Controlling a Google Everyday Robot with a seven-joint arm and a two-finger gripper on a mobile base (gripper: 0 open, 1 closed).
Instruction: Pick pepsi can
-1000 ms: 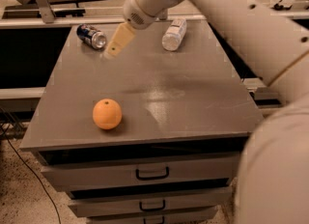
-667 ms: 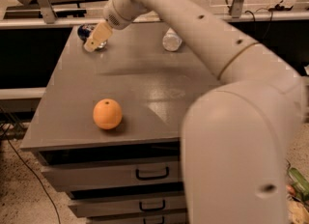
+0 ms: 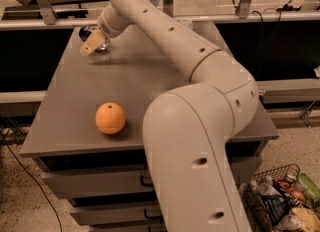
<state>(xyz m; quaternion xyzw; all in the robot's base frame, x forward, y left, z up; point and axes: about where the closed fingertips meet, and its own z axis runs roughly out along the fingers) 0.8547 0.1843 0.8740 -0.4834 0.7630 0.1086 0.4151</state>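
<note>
The hand (image 3: 93,43) hangs at the far left corner of the desk (image 3: 130,86). The can (image 3: 85,30) lies on its side just behind it, partly hidden. Clenched or released — I cannot tell. Centre on the can's body and close squarely — it looks apt to roll.

Gray table (image 3: 150,81): orange (image 3: 110,118), pepsi can (image 3: 85,31) by jaws.

Grey drawer cabinet (image 3: 140,86), speckled floor (image 3: 20,201), wire basket (image 3: 274,177).
</note>
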